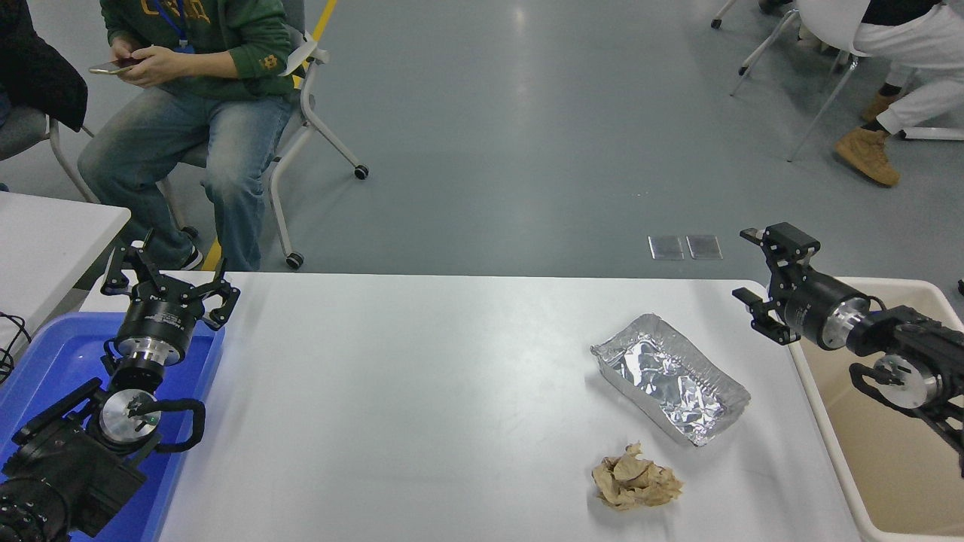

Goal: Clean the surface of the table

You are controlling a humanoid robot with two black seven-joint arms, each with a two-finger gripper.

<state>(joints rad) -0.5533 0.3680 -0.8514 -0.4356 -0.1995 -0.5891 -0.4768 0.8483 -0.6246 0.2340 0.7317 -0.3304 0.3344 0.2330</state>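
Note:
The table surface [422, 406] is a wide white top filling the lower picture. On its right part lie a crumpled silver foil tray [670, 378] and, nearer me, a crumpled brown paper wad [634, 480]. My right gripper [757, 278] is open and empty, raised over the table's far right corner, up and to the right of the foil tray. My left gripper [167, 277] is open and empty, parked over the blue bin at the lower left.
A blue bin [45, 376] stands at the table's left end. A beige tub [904, 421] stands off the right end. A smaller white tabletop corner [45, 241] is at the left. People sit on chairs [316, 113] beyond the table.

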